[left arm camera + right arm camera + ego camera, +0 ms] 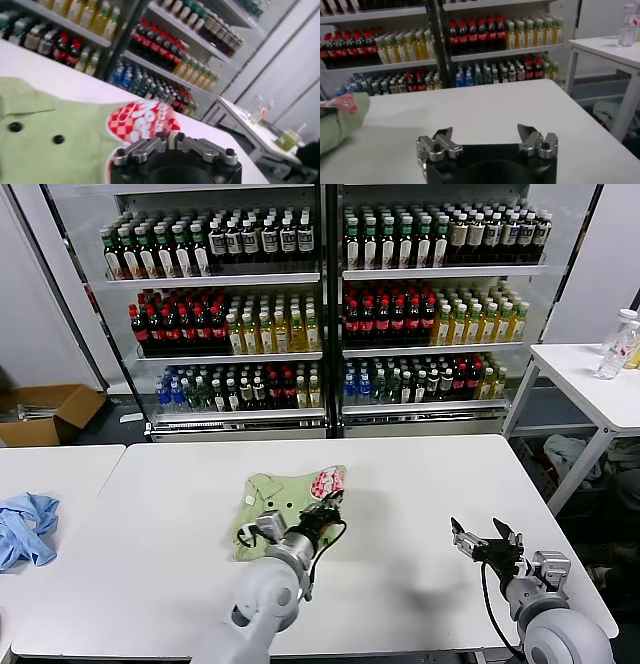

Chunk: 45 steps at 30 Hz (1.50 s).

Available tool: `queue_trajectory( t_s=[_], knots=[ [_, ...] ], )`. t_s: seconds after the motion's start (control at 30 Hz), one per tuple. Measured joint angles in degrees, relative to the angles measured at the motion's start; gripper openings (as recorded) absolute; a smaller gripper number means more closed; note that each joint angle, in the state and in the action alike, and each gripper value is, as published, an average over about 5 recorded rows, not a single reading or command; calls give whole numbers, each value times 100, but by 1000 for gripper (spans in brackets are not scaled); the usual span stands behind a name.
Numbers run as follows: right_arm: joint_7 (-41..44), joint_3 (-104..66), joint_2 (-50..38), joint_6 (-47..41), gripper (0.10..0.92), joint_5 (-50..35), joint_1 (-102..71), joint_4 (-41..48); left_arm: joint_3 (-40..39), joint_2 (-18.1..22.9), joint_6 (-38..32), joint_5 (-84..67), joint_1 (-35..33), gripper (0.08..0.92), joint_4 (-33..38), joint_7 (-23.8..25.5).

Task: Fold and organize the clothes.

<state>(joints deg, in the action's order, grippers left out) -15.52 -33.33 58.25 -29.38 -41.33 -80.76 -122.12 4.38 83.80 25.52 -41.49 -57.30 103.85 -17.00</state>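
Here a white, smooth bench (400, 514) stands before glass-fronted coolers (320, 304) packed with rows of bottles. A second white bench (50, 484) adjoins it at nine o'clock, carrying a crumpled light blue cloth (25, 529); a cardboard box (45, 414) sits on the floor beyond, and a third white bench (590, 379) with clear bottles stands at two o'clock.

The shirt (285, 504) lies folded near the bench's middle: soft pale green cotton with dark buttons and a red-and-white checked print at its one o'clock end.

The left hand (318, 519) is raised at the shirt's right edge, just below the print; its fingers (145, 147) stand close together, nearly clenched, and whether they pinch the fabric cannot be told. The right hand (485, 542) hovers at four o'clock, well apart from the shirt, its fingers (442, 137) spread wide, grasping nothing.
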Motion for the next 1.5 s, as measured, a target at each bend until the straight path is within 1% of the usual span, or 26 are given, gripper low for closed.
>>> queue_trajectory(
  t_s=[0.17,0.3,0.53,0.67,0.73,0.87,0.97,1.2,1.5],
  knots=[
    [-53,334,39,-32,823,-41,312,81,-84,-74,-113,600,-82,386,127,174],
    [-102,789,106,-71,823,-50,673,179,90,-232,-162,706,-239,499,404,224],
    [-282,1824,324,-140,823,-174,1514,605,809,-630,-313,676,-696,707,887,274],
    [-439,2471,466,-215,823,-282,2041,964,1290,-849,-428,623,-1043,798,1106,295],
    [-521,2763,534,-244,823,-332,2288,1168,1503,-919,-474,601,-1222,816,1194,303],
    [-695,3263,693,-284,820,-449,2739,1621,1831,-992,-538,589,-1534,822,1337,301],
    [-858,3563,805,-301,778,-537,3012,1951,1980,-1015,-564,596,-1717,823,1420,280],
    [-1232,3964,905,-320,577,-743,3447,2493,2225,-1039,-601,599,-2008,822,1571,259],
    [-1371,4096,788,-273,317,-836,3682,2725,2345,-1044,-619,580,-2190,822,1667,242]
  ],
)
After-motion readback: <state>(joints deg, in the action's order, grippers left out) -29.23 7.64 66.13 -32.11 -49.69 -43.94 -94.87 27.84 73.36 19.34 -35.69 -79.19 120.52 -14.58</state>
